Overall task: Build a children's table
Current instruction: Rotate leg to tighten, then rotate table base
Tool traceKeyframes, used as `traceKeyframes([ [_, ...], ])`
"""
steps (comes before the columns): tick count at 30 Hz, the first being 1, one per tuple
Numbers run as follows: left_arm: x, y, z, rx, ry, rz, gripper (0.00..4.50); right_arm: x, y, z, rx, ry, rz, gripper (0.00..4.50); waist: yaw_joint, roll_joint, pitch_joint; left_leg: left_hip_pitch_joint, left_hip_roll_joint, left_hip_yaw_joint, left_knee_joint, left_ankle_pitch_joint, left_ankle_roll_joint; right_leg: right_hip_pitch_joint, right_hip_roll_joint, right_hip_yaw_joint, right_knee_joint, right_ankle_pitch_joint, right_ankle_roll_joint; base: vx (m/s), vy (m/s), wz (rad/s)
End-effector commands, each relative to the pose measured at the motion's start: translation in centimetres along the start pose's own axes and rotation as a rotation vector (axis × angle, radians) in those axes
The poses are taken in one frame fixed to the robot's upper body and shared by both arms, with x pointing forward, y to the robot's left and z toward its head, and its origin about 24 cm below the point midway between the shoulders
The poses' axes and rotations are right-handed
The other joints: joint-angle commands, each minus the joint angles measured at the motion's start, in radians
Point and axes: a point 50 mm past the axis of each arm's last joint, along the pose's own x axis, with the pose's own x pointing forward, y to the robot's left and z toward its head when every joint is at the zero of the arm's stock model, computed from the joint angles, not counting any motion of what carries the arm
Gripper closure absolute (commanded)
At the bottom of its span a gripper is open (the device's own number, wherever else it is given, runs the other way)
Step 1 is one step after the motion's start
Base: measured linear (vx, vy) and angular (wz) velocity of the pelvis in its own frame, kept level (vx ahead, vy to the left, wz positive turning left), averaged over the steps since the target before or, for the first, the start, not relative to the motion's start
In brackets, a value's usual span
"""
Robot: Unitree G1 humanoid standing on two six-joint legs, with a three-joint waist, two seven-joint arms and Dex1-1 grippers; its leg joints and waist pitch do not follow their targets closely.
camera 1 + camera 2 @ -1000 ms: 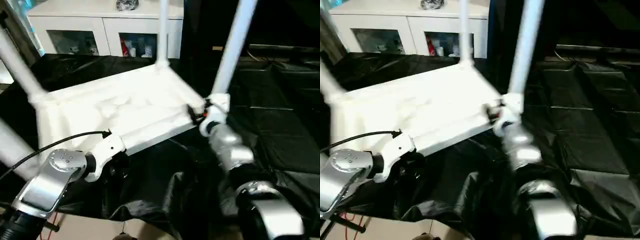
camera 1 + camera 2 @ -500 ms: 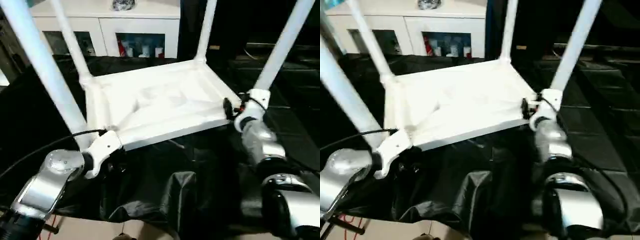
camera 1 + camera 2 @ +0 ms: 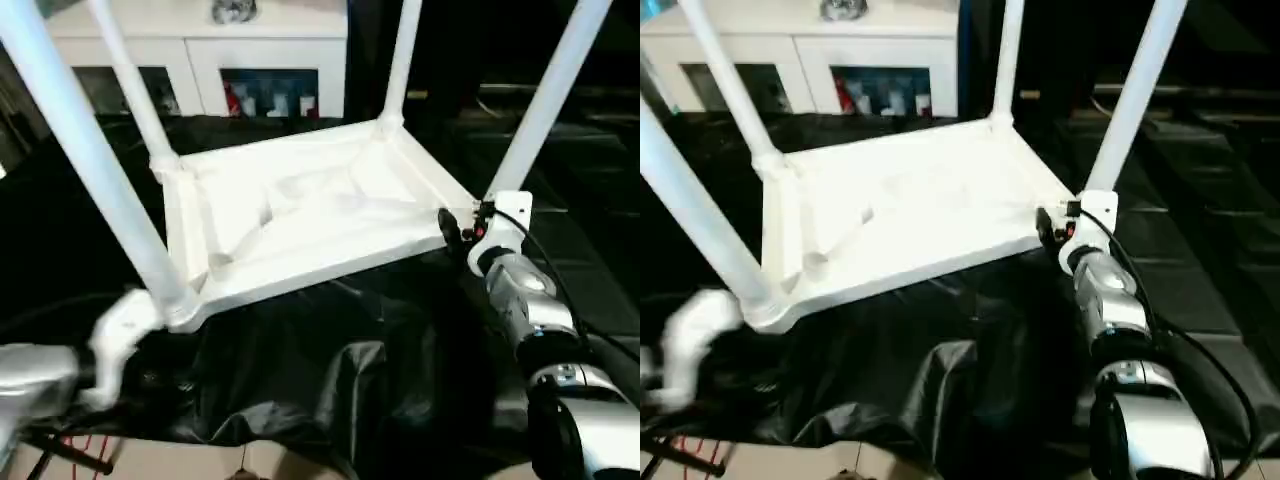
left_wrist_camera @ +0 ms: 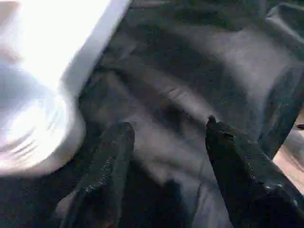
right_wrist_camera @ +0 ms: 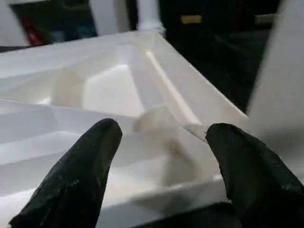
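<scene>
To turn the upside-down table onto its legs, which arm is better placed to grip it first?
Probably the right. The right end effector is open at the table rim, beside a leg. The left end effector is open over the black sheet, beside the near corner.

Light is falling from above, blowing out the white children's table [image 3: 300,215] so its ribs are barely reading, while the black sheet [image 3: 330,370] around it is sinking into near darkness with faint sheen on its folds. Motion blur is smearing the left arm [image 3: 60,365]. Both wrist views are looking soft, the near fingers [image 5: 71,185] out of focus.
</scene>
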Motion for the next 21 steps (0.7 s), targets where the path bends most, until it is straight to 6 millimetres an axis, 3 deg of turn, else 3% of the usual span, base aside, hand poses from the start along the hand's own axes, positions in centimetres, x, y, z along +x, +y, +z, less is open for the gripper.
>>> traceKeyframes([
  [1, -1.6, 1.1, 0.3, 0.012, -0.015, 0.055, 1.66, -0.3, 0.9, -0.1, -0.032, -0.005, 0.106, 1.01, -0.002, 0.005, -0.055, 0.017, 0.01, -0.005, -0.073, -0.4, 0.007, 0.03, -0.04, 0.035, -0.084, -0.384, -0.183, 0.0, 0.0, 0.0],
  [5, -4.4, 3.3, 1.4, 0.048, -0.093, 0.182, 1.66, -1.9, 1.7, -1.3, -0.108, 0.039, 0.267, 1.01, 0.004, 0.001, -0.055, 0.017, 0.013, -0.006, -0.077, -0.392, 0.013, 0.032, -0.039, 0.037, -0.085, -0.373, -0.177, 0.0, 0.0, 0.0],
  [8, -4.3, 4.1, 2.4, 0.06, -0.219, 0.234, 1.66, -2.2, 0.7, -1.8, -0.102, 0.046, 0.176, 1.01, 0.007, 0.003, -0.056, 0.022, 0.013, -0.004, -0.078, -0.382, 0.001, 0.03, -0.042, 0.04, -0.084, -0.355, -0.196, 0.0, 0.0, 0.0],
  [11, -3.2, 4.2, 3.4, 0.065, -0.344, 0.227, 1.66, -2.5, -0.2, -2.2, -0.081, 0.044, 0.073, 1.01, 0.011, 0.003, -0.058, 0.021, 0.014, -0.004, -0.077, -0.376, -0.012, 0.033, -0.048, 0.043, -0.082, -0.353, -0.197, 0.0, 0.0, 0.0],
  [12, -3.0, 4.2, 3.5, 0.061, -0.36, 0.223, 1.66, -2.6, -0.3, -2.2, -0.079, 0.044, 0.061, 1.01, 0.011, 0.009, -0.058, 0.02, 0.013, -0.005, -0.077, -0.372, -0.015, 0.034, -0.048, 0.043, -0.08, -0.347, -0.197, 0.0, 0.0, 0.0],
  [14, -0.9, 3.9, 4.5, 0.019, -0.484, 0.186, 1.66, -2.9, -1.7, -3.3, -0.046, 0.1, -0.159, 1.01, 0.008, 0.003, -0.06, 0.02, 0.01, -0.001, -0.075, -0.35, -0.02, 0.036, -0.046, 0.043, -0.08, -0.323, -0.199, 0.0, 0.0, 0.0],
  [15, -0.9, 3.9, 4.5, 0.019, -0.484, 0.186, 1.66, -2.9, -1.7, -3.3, -0.046, 0.1, -0.159, 1.01, 0.011, 0.003, -0.062, 0.024, 0.01, 0.0, -0.073, -0.342, -0.023, 0.033, -0.046, 0.044, -0.081, -0.316, -0.199, 0.0, 0.0, 0.0],
  [18, 1.7, 3.0, 4.9, -0.001, -0.527, 0.102, 1.66, -3.5, -2.5, -4.5, -0.036, 0.15, -0.309, 1.01, 0.009, -0.001, -0.064, 0.017, 0.008, 0.0, -0.072, -0.32, -0.015, 0.038, -0.045, 0.042, -0.08, -0.306, -0.18, 0.0, 0.0, 0.0],
  [21, 2.8, 3.0, 5.1, -0.013, -0.548, 0.101, 1.66, -3.6, -2.4, -5.0, -0.023, 0.17, -0.344, 1.01, 0.008, 0.001, -0.065, 0.016, 0.008, 0.0, -0.071, -0.319, -0.014, 0.038, -0.044, 0.041, -0.079, -0.298, -0.177, 0.0, 0.0, 0.0],
])
